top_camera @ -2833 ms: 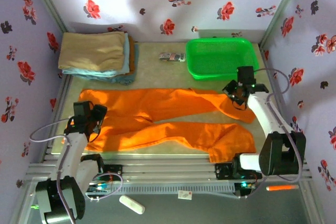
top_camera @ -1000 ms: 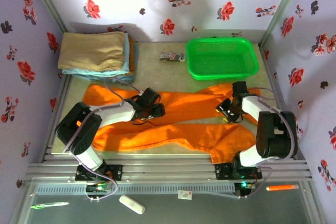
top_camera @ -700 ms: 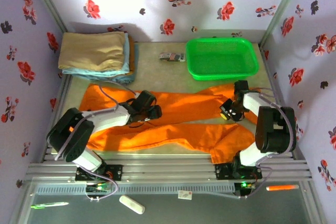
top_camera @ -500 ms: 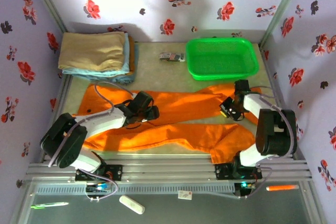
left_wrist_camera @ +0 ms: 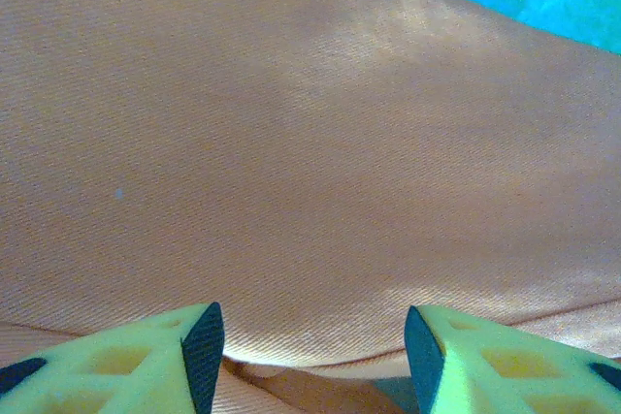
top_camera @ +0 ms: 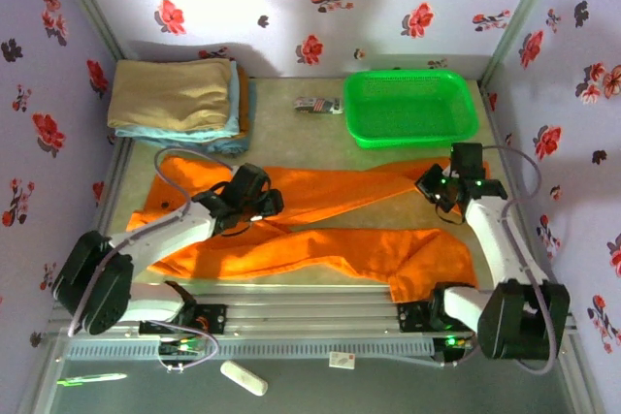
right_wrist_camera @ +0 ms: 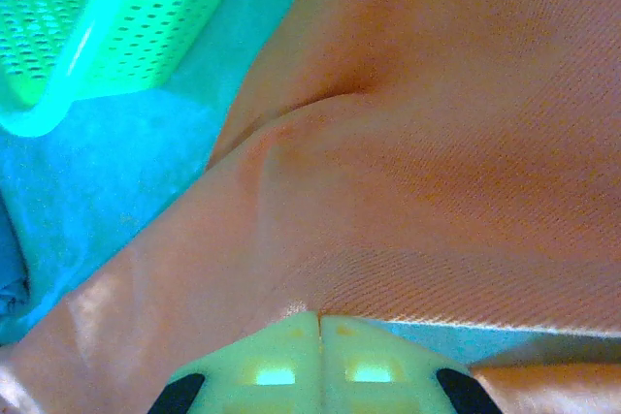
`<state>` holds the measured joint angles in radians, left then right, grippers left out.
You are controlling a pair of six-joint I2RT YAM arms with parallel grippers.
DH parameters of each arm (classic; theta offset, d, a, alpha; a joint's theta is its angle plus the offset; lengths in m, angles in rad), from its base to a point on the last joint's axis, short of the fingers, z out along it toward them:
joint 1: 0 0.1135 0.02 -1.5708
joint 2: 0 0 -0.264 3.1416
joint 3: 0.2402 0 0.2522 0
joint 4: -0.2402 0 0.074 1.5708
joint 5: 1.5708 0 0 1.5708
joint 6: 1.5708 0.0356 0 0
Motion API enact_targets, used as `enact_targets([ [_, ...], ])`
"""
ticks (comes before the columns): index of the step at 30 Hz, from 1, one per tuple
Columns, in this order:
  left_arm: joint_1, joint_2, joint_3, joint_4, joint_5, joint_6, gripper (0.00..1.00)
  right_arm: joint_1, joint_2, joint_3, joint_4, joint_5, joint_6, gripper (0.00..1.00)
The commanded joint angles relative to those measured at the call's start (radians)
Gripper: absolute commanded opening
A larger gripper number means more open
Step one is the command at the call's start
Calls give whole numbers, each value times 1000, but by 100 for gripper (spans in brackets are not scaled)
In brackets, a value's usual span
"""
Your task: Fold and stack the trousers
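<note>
The orange trousers [top_camera: 330, 251] lie spread across the table, both legs running right and the waist at the left. My left gripper [top_camera: 258, 205] hovers over the cloth near the crotch. In the left wrist view its jaws [left_wrist_camera: 312, 346] stand open over the trousers [left_wrist_camera: 291, 143], with a low fold of cloth lying between the fingertips. My right gripper [top_camera: 439, 188] is at the end of the far leg. The right wrist view shows this gripper [right_wrist_camera: 319, 317] shut on the edge of the trousers [right_wrist_camera: 437, 191], the cloth pulled taut from its tip.
A green mesh basket [top_camera: 361, 133] stands at the back right, close to the right gripper, also in the right wrist view [right_wrist_camera: 116, 16]. A stack of folded tan and light blue cloths [top_camera: 175, 94] sits at the back left. A small packet [top_camera: 318, 105] lies between them.
The left gripper has drawn back to the left, its jaws narrowing, and the waist has shifted left. The right gripper has shut on the far leg's end and lifted it.
</note>
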<state>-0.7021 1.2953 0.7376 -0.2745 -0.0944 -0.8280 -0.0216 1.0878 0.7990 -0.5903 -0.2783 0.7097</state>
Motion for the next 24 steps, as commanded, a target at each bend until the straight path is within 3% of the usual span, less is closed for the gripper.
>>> enact_targets([
  [1,24,-67,18,-55,-21,31,56,2,-69,2,-118,-31,-42,0],
  [7,62,-143,18,-104,-19,60,58,2,-158,-90,-213,-77,-61,2],
  [13,130,-170,81,-158,-16,110,59,3,-234,-61,-293,-127,-79,0],
  [22,174,-96,160,-127,34,142,57,6,-355,-118,-404,-152,-96,0],
  [23,180,-87,164,-118,47,141,57,12,-357,-146,-399,-172,-92,2],
  [24,184,-77,166,-109,61,141,57,21,-355,-175,-393,-189,-91,18],
])
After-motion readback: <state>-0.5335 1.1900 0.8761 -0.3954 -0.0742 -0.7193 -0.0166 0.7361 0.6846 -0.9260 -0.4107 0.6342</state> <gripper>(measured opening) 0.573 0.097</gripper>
